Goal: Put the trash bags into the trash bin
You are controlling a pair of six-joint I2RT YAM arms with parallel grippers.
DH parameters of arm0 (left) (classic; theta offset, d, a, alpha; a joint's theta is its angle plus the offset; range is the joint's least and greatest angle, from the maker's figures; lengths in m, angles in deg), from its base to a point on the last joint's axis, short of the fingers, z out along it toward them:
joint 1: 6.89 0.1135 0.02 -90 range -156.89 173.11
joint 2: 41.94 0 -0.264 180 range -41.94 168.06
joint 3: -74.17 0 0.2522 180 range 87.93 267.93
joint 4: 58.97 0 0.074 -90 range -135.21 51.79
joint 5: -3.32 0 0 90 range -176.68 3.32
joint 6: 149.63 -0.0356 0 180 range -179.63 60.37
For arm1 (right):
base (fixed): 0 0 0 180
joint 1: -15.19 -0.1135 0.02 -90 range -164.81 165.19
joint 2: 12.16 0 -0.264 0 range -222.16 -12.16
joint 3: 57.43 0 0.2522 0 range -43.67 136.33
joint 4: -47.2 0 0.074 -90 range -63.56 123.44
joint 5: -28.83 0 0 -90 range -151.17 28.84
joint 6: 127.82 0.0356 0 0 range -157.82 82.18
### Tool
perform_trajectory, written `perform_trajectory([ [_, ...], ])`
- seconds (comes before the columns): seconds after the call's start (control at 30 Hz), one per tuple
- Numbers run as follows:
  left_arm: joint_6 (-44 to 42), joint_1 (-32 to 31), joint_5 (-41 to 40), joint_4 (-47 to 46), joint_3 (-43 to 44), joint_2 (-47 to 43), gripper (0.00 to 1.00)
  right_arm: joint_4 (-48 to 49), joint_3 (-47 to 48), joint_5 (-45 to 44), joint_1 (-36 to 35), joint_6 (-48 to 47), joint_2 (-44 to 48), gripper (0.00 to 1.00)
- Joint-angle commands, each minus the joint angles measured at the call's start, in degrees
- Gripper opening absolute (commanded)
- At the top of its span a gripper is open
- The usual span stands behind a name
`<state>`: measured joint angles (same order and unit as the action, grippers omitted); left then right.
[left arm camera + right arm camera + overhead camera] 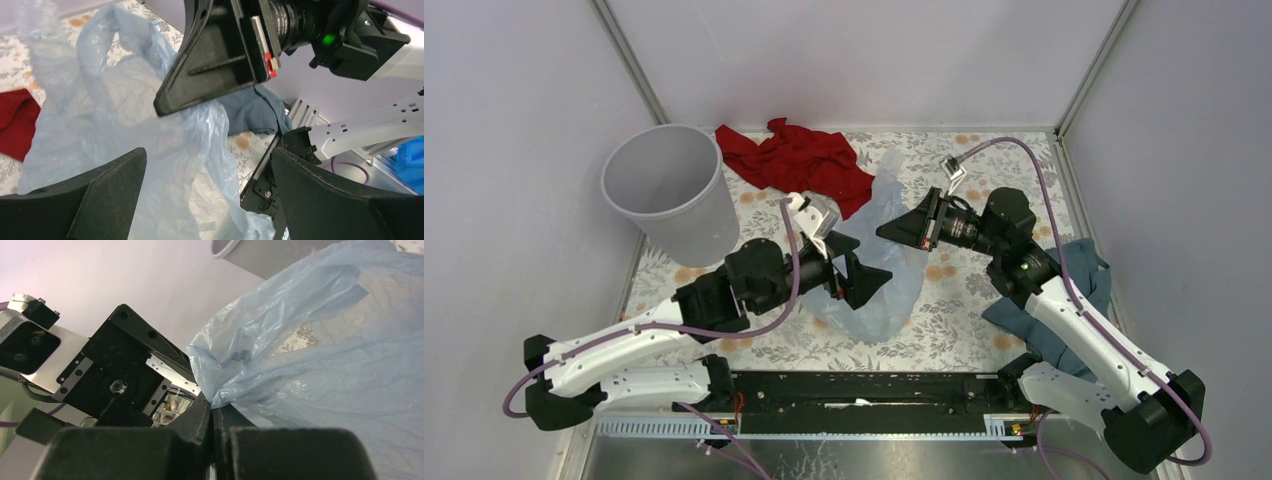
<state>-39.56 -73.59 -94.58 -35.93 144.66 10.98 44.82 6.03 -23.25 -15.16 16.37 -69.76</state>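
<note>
The pale blue translucent trash bag (pixel 871 316) hangs crumpled above the flowered table between the arms. My right gripper (pixel 888 231) is shut on a bunched edge of it, and the right wrist view shows the film (pixel 325 365) pinched at the fingertips (pixel 215 412). My left gripper (pixel 873 261) is open, with one finger on each side of the bag (pixel 150 150) and not closed on it; its fingers (pixel 100 195) show in the left wrist view. The grey round trash bin (pixel 664 190) stands upright at the back left, apart from both grippers.
A red cloth (pixel 799 160) lies at the back, next to the bin. A dark teal-blue cloth (pixel 1079 285) lies under the right arm at the table's right edge. Grey walls close in the back and sides.
</note>
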Motion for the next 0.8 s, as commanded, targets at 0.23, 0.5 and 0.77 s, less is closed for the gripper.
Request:
perform_trajectory([
  [0.23, -0.4, -0.01, -9.25, -2.22, 6.1, 9.03, 0.54, 4.94, 4.96, -5.55, -4.9, 2.41, -0.47, 0.0],
  [0.5, 5.51, 4.68, -4.45, -4.01, 5.58, 6.24, 0.0, -19.79, 14.06, -18.72, -4.9, -16.18, 1.76, 0.56],
  [0.77, 24.66, 19.57, 21.04, -15.67, 3.64, 9.14, 0.0, -35.91, 21.27, -32.16, -4.94, -30.09, 9.88, 0.96],
])
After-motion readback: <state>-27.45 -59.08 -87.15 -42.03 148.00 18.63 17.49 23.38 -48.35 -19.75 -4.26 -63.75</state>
